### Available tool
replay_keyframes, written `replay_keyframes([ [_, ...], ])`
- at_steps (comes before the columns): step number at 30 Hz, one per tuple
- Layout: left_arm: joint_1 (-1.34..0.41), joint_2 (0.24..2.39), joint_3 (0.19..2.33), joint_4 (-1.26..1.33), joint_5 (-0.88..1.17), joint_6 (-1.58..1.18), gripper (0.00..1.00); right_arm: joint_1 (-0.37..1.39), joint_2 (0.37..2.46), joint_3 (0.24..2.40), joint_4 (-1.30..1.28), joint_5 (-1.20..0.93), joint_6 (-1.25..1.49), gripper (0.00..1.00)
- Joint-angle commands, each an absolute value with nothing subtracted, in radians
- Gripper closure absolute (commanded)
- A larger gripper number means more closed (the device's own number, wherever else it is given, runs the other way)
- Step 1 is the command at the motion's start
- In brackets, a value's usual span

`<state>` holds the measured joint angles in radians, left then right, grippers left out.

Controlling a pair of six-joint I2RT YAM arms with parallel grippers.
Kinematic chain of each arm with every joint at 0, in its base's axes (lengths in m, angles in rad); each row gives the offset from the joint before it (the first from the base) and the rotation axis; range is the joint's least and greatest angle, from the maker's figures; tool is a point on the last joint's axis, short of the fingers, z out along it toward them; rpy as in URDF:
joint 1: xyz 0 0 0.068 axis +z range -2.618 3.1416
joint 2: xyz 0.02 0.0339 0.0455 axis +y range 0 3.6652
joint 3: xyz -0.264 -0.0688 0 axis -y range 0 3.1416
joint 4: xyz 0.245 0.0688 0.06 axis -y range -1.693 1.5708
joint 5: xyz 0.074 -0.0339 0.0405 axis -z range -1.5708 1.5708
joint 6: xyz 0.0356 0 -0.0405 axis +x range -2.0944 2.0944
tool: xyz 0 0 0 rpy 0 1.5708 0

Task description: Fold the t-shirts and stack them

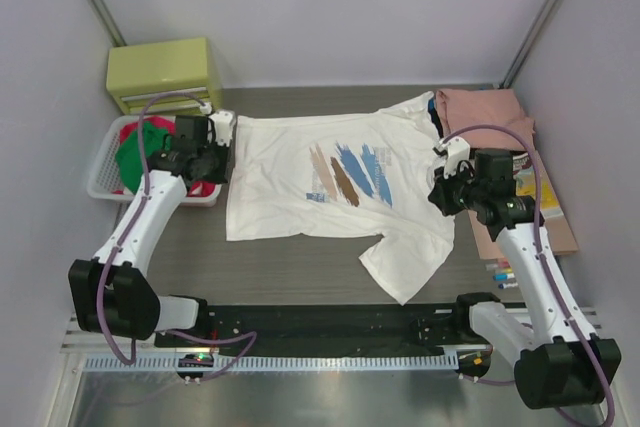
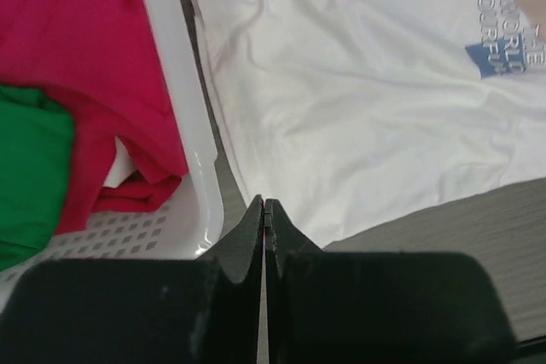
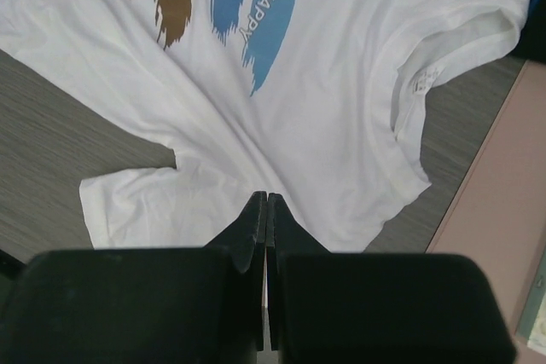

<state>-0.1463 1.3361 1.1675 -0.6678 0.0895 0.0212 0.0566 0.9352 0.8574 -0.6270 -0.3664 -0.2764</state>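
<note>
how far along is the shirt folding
Done: a salmon shirt looks folded, far right. In hand: the white shirt lies flat; left gripper and right gripper shut above its edges, not holding it. Left: folding it, plus red shirt and green shirt in the basket.

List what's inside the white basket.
A red shirt and a green shirt, bunched together in the basket. Whatever lies beneath them is covered.
</note>
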Motion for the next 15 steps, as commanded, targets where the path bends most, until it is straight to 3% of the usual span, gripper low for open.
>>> replay_keyframes([
  [1, -0.161, 1.342, 1.083, -0.726, 0.130, 0.110, 1.00, 0.057, 0.995, 0.856, -0.670, -0.337, -0.298, 0.99],
  [6, -0.175, 1.397, 1.106, -0.724, 0.121, 0.149, 1.00, 0.066, 1.195, 0.962, -0.732, -0.322, -0.342, 0.99],
  [15, -0.350, 1.454, 1.055, -0.646, 0.101, 0.138, 1.00, 0.095, 1.310, 0.972, -0.696, -0.245, -0.348, 0.99],
])
